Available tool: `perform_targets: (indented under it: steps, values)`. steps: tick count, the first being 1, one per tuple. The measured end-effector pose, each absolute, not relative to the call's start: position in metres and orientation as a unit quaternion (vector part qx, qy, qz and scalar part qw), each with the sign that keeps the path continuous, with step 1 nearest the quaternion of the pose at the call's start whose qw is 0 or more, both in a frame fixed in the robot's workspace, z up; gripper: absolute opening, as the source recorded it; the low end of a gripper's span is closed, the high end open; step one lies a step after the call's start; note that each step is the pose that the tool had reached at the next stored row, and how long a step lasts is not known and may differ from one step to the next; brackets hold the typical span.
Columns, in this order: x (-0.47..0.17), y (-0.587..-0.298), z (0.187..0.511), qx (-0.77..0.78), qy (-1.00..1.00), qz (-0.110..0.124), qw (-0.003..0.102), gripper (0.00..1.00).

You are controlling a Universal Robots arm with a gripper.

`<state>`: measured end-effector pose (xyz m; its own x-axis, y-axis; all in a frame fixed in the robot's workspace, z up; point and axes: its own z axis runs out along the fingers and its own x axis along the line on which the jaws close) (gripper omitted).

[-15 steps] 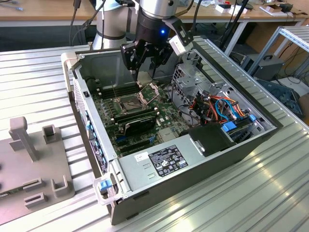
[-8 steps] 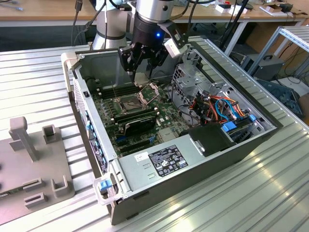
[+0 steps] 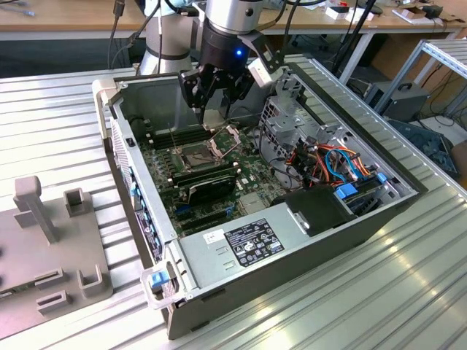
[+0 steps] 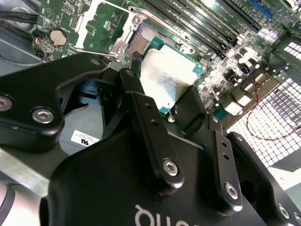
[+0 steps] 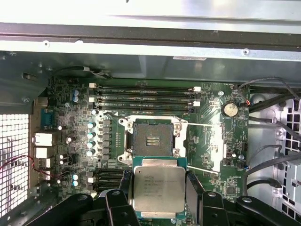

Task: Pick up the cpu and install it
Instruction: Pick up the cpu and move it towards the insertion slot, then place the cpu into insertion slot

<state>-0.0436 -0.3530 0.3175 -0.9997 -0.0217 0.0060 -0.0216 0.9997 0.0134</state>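
Silver-grey and flat, the cpu (image 5: 159,188) sits between the two fingers (image 5: 194,188) of the hand (image 3: 219,98), metal top facing the wrist. In both wrist views the black fingers press on two opposite edges of the chip, so I take the hand to be clamped on it, open only as wide as the chip itself. It looks raised off the board rather than resting on anything.

Just past the fingertips, and lower down, lies the open socket (image 5: 153,138). Its square bed of contacts is bare and its metal bracket (image 4: 141,21) is swung up out of the way. The chip's edges run about parallel with the socket frame, so it seems squared up to it but off to one side, not yet directly over the opening.

Around the socket spreads the green motherboard (image 5: 211,155), with a row of long memory slots (image 5: 146,94) on the far side of the socket from the hand. From where I stand the arm reaches down into the opened computer case (image 3: 117,146), which lies on its side on the ribbed metal surface (image 3: 408,292).
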Motion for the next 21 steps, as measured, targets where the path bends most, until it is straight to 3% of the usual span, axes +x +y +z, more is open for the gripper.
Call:
perform_targets:
  steps: [7,10,21]
  values:
    - [-0.044,-0.353,0.317,0.011,-1.000,-0.007,0.003,0.54]
    - [-0.048,-0.337,0.292,0.010,-1.000,-0.006,0.003,0.54]
    - [-0.048,-0.336,0.290,0.010,-1.000,-0.006,0.003,0.54]
